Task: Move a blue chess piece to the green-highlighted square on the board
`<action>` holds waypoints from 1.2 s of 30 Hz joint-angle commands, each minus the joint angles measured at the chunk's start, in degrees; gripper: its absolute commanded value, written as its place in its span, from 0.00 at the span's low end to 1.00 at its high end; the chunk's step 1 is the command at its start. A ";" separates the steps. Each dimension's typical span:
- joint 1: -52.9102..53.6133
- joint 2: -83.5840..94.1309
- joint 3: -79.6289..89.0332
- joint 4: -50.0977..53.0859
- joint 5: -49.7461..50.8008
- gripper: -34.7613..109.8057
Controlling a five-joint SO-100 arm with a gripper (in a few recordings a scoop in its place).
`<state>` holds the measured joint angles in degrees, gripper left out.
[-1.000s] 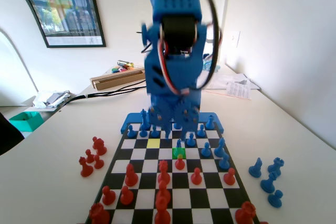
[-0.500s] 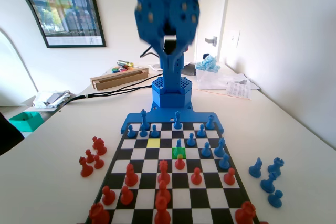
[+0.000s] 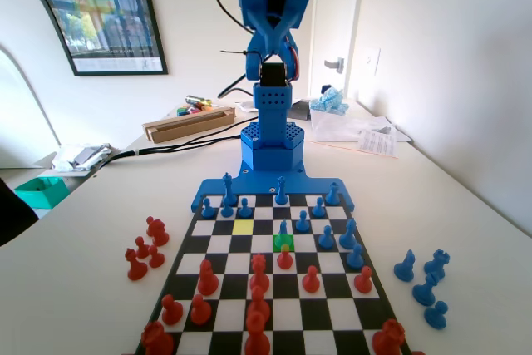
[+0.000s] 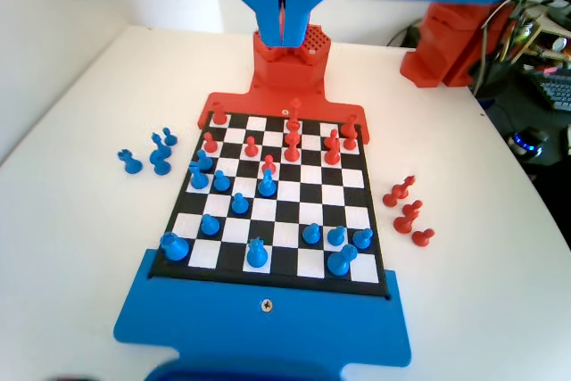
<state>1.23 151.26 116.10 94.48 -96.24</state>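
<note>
The claw is pinched together holding nothing, high above the board, and the blue pawn stands on the green square far below it

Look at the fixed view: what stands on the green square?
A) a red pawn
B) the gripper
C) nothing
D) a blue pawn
D: a blue pawn stands on the green square, with a red pawn on the next square toward the camera.
</note>
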 commanded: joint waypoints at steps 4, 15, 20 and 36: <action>-1.93 11.34 6.86 -0.09 -0.79 0.25; -2.46 21.27 8.88 -3.78 -1.14 0.25; -0.70 23.55 9.05 -4.48 -1.14 0.25; 0.79 23.64 9.05 -4.39 -0.97 0.25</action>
<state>1.93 173.85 125.60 91.05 -96.77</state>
